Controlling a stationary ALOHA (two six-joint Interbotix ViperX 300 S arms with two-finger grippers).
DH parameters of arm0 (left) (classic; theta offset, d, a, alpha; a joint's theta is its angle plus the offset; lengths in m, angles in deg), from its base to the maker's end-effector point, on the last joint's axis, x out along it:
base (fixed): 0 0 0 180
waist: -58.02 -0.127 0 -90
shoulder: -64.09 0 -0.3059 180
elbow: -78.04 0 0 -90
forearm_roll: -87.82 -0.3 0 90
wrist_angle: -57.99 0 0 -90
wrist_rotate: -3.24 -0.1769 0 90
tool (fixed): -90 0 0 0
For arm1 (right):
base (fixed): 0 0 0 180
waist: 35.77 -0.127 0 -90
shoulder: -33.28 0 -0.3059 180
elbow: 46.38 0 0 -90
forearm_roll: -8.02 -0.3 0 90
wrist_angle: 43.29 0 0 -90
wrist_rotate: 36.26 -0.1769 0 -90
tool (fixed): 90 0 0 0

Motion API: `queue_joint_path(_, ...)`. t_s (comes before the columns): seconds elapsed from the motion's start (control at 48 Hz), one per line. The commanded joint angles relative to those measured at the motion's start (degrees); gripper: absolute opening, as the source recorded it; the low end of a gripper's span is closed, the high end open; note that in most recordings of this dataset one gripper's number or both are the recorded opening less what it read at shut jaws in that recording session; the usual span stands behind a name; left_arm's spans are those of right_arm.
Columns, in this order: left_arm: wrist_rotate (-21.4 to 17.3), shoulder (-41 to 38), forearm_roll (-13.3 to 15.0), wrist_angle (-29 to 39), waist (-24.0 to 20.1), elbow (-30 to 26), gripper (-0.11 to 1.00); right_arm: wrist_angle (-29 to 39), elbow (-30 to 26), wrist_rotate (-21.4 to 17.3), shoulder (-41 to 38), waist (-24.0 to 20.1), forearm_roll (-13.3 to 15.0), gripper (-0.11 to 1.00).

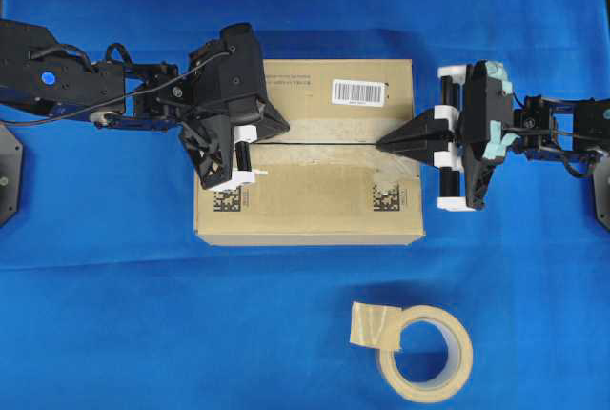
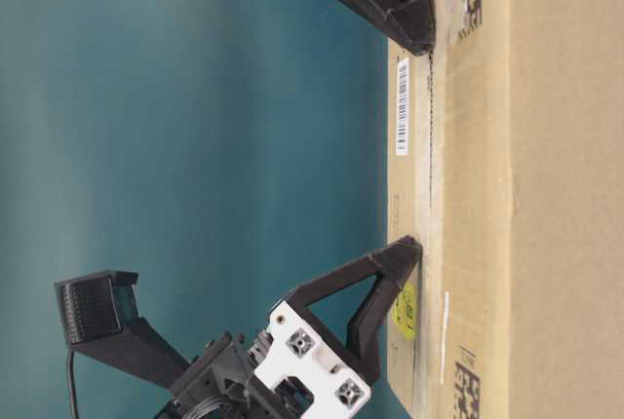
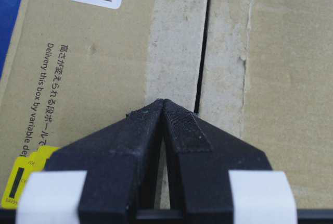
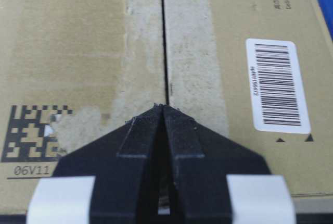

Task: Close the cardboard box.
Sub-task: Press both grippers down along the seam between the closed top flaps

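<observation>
Cardboard is filling the middle of the blue surface [image 1: 114,334]: the box [image 1: 315,200] is sitting there with its flaps lying flat, and a thin dark seam [image 1: 315,144] is running across the top from side to side. Both arms are reaching in from the two ends. The left end effector [image 1: 286,128] is resting its tip on the top of the box near the seam, at the left end, and its two fingers are pressed together with nothing between them. The right end effector [image 1: 381,143] is doing the same at the right end, with its tip right on the seam and its fingers [image 4: 143,130] squeezed tight, also holding nothing. In the left wrist view the black fingertips [image 3: 151,117] are sitting on a pale strip where old tape used to be, just beside the seam. A white barcode label [image 1: 359,92] is sticking to the far flap, close to the right end. Two black square codes [image 1: 394,198] are showing on the near flap, one by each end. A yellow sticker [image 3: 23,174] is peeking out beside the left end effector, next to some printed words. A tape roll [image 1: 424,353] is lying on the surface in front of the box, well apart from it, with a loose piece folded over its edge.
</observation>
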Motion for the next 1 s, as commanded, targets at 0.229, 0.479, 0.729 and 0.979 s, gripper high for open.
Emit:
queue_joint_path(0.229,0.1,0.6,0.1,-0.2,0.7,-0.4,0.0,-0.3,0.2,0.0,0.2,1.1,-0.2,0.0)
queue_joint_path(0.479,-0.7,1.5,0.1,-4.2,1.6,1.2,0.0,-0.2,0.4,0.0,0.2,1.1,-0.2,0.0)
queue_joint_path(0.729,-1.0,6.1,0.1,-16.0,1.9,8.3,0.0,-0.8,0.4,0.0,0.1,1.1,-0.2,0.0)
queue_joint_path(0.979,-1.2,10.6,0.1,-23.8,1.9,16.4,0.0,-1.6,0.4,0.0,0.2,1.1,-0.3,0.0)
